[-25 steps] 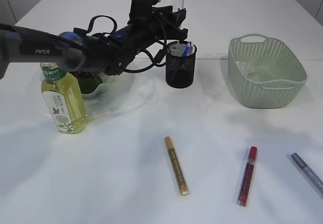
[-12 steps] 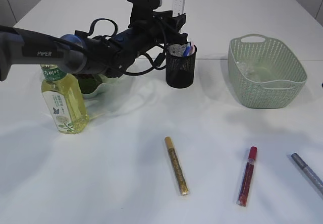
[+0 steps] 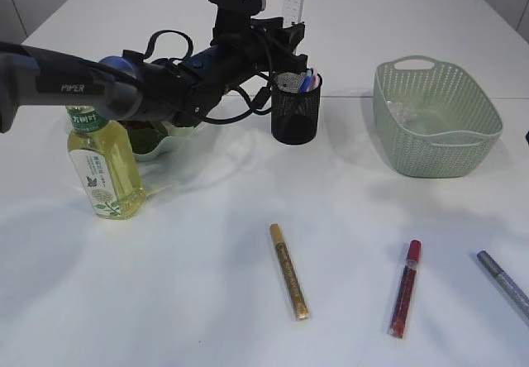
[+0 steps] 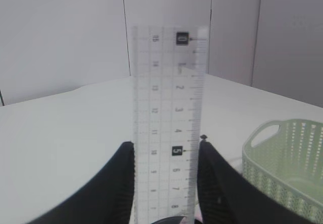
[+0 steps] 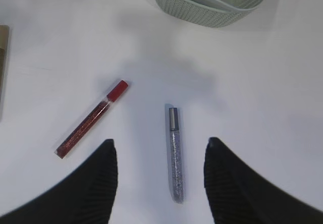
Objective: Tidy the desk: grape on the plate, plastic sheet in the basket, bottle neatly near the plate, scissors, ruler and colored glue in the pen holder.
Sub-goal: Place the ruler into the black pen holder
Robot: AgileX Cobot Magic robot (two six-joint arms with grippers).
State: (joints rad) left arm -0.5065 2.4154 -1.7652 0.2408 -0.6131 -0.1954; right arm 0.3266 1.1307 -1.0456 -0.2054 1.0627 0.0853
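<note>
Three glue tubes in front of pen holder [image 3: 296, 108]: gold [image 3: 288, 270], red [image 3: 404, 288], silver [image 3: 503, 283]. One ruler [image 3: 293, 4] above it. One bottle [image 3: 101, 164], one plate [image 3: 157, 141] left; one basket [image 3: 435, 116] right.

White tabletop [image 3: 207, 301] with faint creases, pale paneled wall [image 4: 65, 32] behind its far edge

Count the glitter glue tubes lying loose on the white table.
3: gold glitter tube front centre, red glitter tube right of it, silver glitter tube at the right edge. Others may be hidden in the black mesh pen holder.
</note>
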